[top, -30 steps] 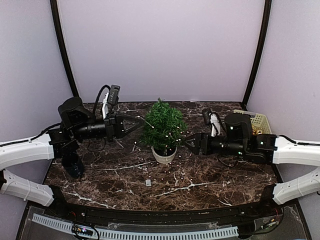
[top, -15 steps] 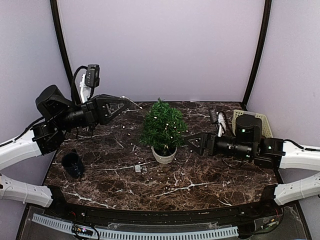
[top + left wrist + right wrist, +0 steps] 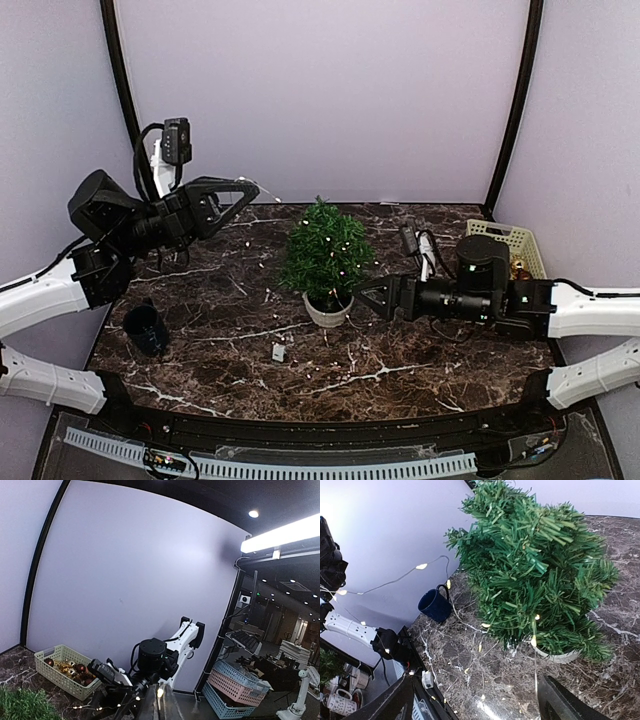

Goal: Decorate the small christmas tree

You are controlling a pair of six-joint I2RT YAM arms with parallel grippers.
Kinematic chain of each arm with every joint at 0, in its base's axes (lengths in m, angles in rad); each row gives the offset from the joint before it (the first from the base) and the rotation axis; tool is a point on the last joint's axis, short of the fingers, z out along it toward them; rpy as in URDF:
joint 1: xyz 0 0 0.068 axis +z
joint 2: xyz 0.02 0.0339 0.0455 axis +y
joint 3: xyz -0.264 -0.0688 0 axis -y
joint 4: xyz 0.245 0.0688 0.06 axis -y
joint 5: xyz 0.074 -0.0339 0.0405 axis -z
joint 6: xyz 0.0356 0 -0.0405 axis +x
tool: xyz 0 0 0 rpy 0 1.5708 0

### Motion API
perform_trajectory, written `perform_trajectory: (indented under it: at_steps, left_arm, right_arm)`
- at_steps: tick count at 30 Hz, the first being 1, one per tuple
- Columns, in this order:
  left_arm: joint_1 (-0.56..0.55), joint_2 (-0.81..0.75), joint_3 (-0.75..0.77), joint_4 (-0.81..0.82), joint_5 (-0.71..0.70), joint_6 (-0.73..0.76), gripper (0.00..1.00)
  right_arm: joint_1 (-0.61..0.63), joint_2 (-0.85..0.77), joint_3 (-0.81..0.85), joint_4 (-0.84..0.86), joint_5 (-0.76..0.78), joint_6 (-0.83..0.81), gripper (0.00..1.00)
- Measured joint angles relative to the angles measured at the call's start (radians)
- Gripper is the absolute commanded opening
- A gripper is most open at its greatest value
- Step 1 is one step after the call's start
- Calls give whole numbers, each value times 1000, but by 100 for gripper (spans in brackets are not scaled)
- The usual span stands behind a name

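Two jaws: my left gripper [image 3: 248, 188] pinches the thin fairy-light wire [image 3: 421, 566] at ten o'clock of the small dark-green christmas tree [image 3: 325, 248], mid-table. My right gripper [image 3: 365, 296] gapes wide and empty at four. I judge the tree light and tippy (so grip its round white pot [image 3: 328, 312]).

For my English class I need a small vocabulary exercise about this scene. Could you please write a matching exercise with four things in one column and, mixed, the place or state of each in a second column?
Things:
1. small christmas tree
2. basket
3. mug
4. left hand

Places or states:
A. far right corner of the table, with ornaments inside
B. raised above the table, shut on the light string
C. middle of the table, in a white pot
D. left side of the table, dark blue

Pairs: 1-C, 2-A, 3-D, 4-B
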Motion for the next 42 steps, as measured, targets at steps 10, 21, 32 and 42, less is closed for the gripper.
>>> perform_trajectory:
  at_steps: [10, 21, 32, 42]
  left_arm:
    - [0, 62, -14, 105, -24, 18, 0]
    - [0, 68, -16, 97, -42, 41, 0]
    - [0, 67, -17, 77, -55, 45, 0]
    - [0, 17, -17, -24, -82, 90, 0]
  right_arm:
    - [118, -14, 19, -60, 67, 11, 87]
    - [307, 33, 163, -160, 192, -23, 61]
    - [365, 168, 200, -116, 317, -34, 58]
    - [418, 311, 259, -92, 349, -43, 70]
